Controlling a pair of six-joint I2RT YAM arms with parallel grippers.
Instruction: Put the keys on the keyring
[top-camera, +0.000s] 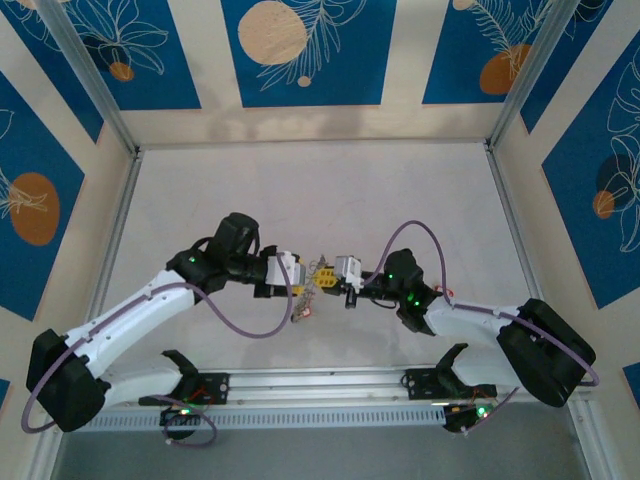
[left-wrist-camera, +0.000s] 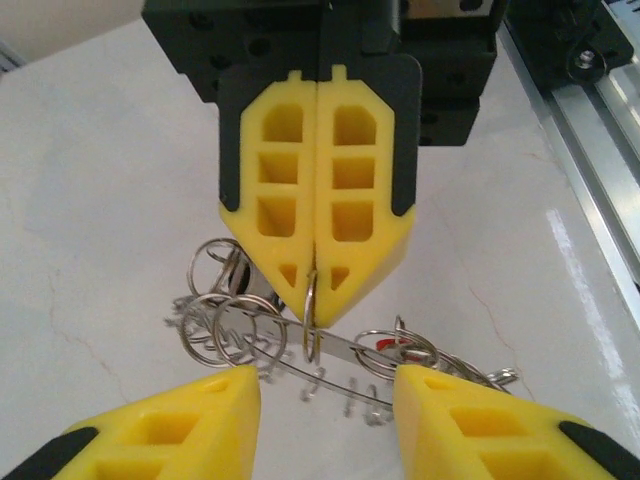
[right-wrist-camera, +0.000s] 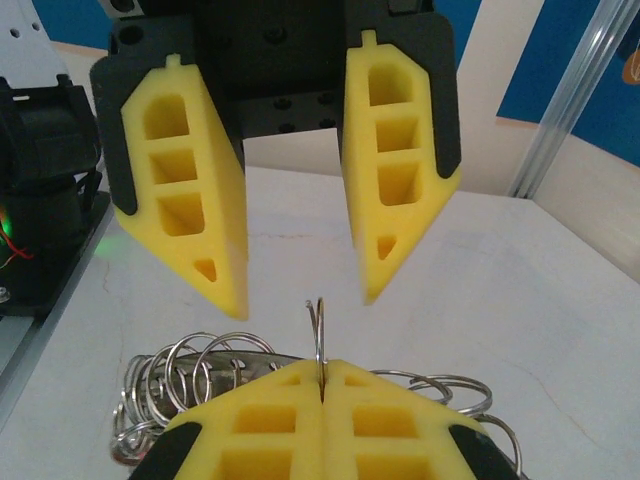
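Right wrist view, nearest: right gripper (right-wrist-camera: 322, 368) clenched, pads flush, pinching the keyring (right-wrist-camera: 319, 325) by its rim. The wire loop stands upright, edge-on, out of the seam between the pads. Smaller split rings (right-wrist-camera: 190, 365) hang bunched below and left of the pinch.

Just beyond: left gripper (right-wrist-camera: 300, 295) released, fingers spread either side of the loop, touching nothing.

Left wrist view: a red key head (left-wrist-camera: 385, 343) shows as a fleck in the tangle. Other keys too buried to pick out. Can't tell if the bundle touches the table (left-wrist-camera: 100, 200).

Top view: both grippers meet nose to nose mid-table, well forward of the bases.

Handling, my read:
- Light, stiff, springy wire.
- Slick metal, likely to twist or slip in a pinch.
- Best hold is flat across the rim, clear of the coil's split end.
- Keys tiny, so take them by the plastic head.
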